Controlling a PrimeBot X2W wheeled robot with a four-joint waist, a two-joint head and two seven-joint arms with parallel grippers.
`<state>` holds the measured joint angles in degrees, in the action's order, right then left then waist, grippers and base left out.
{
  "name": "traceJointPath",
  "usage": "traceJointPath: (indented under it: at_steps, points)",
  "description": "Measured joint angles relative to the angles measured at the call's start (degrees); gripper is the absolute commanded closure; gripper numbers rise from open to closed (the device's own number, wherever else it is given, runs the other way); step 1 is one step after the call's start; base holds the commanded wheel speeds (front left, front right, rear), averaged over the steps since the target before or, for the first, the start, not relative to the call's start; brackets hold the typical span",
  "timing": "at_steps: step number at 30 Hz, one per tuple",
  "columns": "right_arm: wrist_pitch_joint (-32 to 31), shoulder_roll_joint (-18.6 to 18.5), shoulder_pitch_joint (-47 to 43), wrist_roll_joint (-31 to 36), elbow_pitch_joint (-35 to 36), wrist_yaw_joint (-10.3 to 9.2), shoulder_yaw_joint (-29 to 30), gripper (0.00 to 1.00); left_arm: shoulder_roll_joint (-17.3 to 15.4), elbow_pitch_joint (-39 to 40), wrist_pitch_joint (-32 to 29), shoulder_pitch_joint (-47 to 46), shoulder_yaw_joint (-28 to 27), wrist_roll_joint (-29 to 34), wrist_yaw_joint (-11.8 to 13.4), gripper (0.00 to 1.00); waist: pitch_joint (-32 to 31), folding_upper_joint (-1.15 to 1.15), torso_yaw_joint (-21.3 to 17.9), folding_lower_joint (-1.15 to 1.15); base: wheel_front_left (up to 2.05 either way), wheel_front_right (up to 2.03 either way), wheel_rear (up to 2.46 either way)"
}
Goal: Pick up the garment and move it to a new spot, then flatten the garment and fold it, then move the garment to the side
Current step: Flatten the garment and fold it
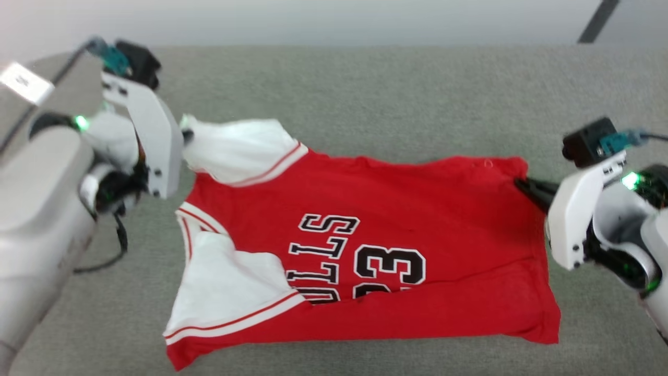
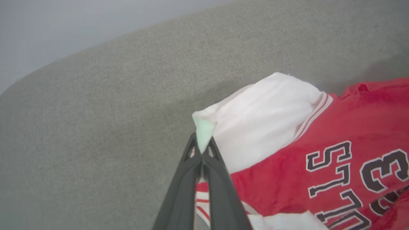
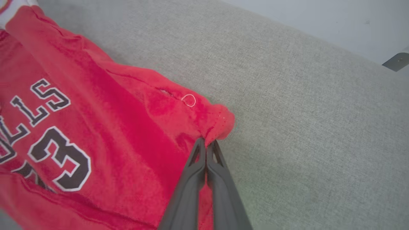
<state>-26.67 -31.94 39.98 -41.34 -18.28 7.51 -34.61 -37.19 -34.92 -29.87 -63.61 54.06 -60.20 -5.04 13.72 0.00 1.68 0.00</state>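
Now note: your garment [image 1: 396,224] lies mid-bench [image 1: 365,94], long axis left-right, sleeves toward the robot's left, hem right. On the left gripper [image 2: 202,142], fingers clench the white sleeve [image 2: 265,115] tip; on the right gripper [image 3: 206,144], fingers pinch the hem corner [image 3: 220,123]. The bench top is grey fabric, with a pale wall [image 1: 313,21] behind.

The left arm [image 1: 36,219] and right arm [image 1: 613,209] are pale grey rounded shells with black joints and small green lights. Each wrist has a flat white plate [image 1: 156,130] with dark screw holes and a black camera block [image 1: 589,141] with a teal plug. A black cable [image 1: 117,250] hangs by the left arm. The left gripper [image 2: 202,140] and right gripper [image 3: 207,142] each have two dark grey fingers with triangular cut-outs near the tips.
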Motion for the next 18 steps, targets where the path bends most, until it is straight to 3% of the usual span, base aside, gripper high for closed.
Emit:
traceJointPath:
  at_steps: [12, 18]
  points:
    - [-1.6, -3.8, -13.1, -1.6, 7.3, 0.0, 4.3, 1.0, -4.7, 15.0, -3.0, 13.4, 0.9, -5.0, 7.5, 1.0, -5.6, 0.0, 4.4, 0.0, 0.0, 0.0, 0.0]
    - [-3.4, -3.7, -17.9, -1.5, 9.9, 0.0, 6.2, 1.0, -5.1, 18.0, -3.6, 18.0, 1.9, -6.5, 9.4, 1.0, -7.0, 0.0, 5.3, 0.0, 0.0, 0.0, 0.0]
